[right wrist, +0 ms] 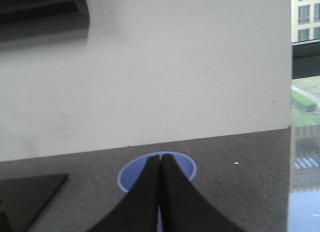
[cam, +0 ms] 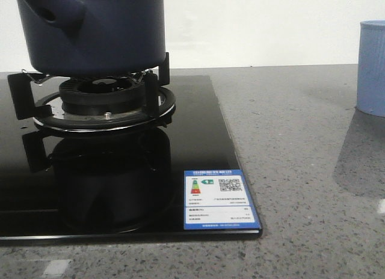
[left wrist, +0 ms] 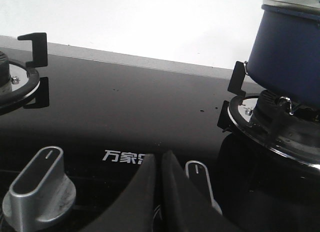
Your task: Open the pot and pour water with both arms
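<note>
The dark navy-blue pot [cam: 99, 29] stands on the right-hand gas burner [cam: 105, 101] of the black glass hob; its stubby hollow handle [cam: 51, 13] points left and forward. It also shows in the left wrist view [left wrist: 290, 52], with a lid edge at its top. My left gripper [left wrist: 160, 157] is shut and empty, low over the hob's front near the knobs, apart from the pot. My right gripper [right wrist: 159, 158] is shut and empty in front of the pale blue cup [right wrist: 184, 164]. Neither gripper shows in the front view.
The pale blue ribbed cup [cam: 372, 68] stands on the grey speckled counter at the right edge. Two silver knobs [left wrist: 37, 189] [left wrist: 200, 179] sit at the hob's front. A second burner with its black pan support [left wrist: 20, 74] lies further left. A blue energy label [cam: 219, 199] marks the hob's front right corner.
</note>
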